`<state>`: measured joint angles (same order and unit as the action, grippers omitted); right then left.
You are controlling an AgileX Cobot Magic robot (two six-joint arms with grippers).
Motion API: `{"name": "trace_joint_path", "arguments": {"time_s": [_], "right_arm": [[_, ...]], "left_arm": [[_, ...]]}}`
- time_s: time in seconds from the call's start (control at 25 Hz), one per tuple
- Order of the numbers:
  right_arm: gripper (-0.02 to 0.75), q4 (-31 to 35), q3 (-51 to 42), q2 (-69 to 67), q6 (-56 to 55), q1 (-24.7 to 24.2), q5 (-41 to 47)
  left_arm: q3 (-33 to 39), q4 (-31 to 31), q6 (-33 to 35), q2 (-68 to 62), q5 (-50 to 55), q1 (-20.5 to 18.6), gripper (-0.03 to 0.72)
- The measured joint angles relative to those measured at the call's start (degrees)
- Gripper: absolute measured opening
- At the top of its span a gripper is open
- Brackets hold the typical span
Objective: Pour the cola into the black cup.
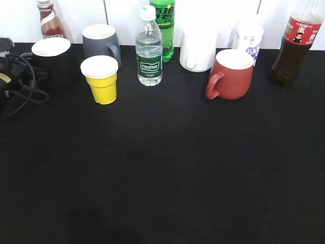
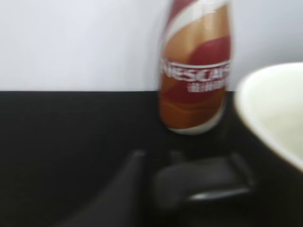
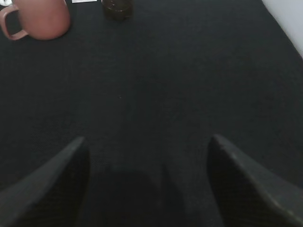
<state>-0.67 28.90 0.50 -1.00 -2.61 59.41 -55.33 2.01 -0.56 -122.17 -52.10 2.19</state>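
The cola (image 1: 297,43), a clear bottle of dark liquid with a red label, stands at the back right; its base shows in the right wrist view (image 3: 117,7). The black cup (image 1: 53,58), white inside, stands at the back left, and its rim (image 2: 274,113) and handle (image 2: 203,184) show blurred in the left wrist view. My left gripper (image 1: 25,65) is at the cup's handle, its fingers (image 2: 157,158) close together around it. My right gripper (image 3: 147,151) is open and empty over bare black table, far in front of the cola.
Along the back stand a Nescafe bottle (image 1: 51,20), grey mug (image 1: 100,43), yellow cup (image 1: 101,80), water bottle (image 1: 149,51), green bottle (image 1: 165,25), white mug (image 1: 198,51), white carton (image 1: 248,38) and red mug (image 1: 232,75).
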Motion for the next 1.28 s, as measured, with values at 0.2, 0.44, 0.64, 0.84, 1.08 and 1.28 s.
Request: {"name": "trace_joint_path", "arguments": {"time_s": [0.2,0.44,0.64,0.84,1.08,1.28], "right_arm": [[0.585,0.0,0.0,0.0,0.0,0.0,0.0],[0.585,0.0,0.0,0.0,0.0,0.0,0.0],[0.585,0.0,0.0,0.0,0.0,0.0,0.0],[0.585,0.0,1.0,-1.8,0.0,0.0,-4.9],[0.585,0.7,-1.2,-26.2,0.0,0.0,-47.6],[0.584,0.7,-1.9,-59.9,0.0,0.0,-79.1]], "left_arm": [[4.0,-0.1,0.6,5.2,1.0,-0.1,0.062],[25.9,0.0,0.6,29.2,-1.5,3.7,0.062],[37.7,-0.1,0.2,43.6,0.6,8.5,0.061],[37.8,-0.2,0.0,44.2,1.6,8.6,0.060],[37.8,-0.3,0.0,44.2,1.6,8.6,0.060],[37.8,-0.4,0.0,44.2,1.6,8.6,0.060]]}}
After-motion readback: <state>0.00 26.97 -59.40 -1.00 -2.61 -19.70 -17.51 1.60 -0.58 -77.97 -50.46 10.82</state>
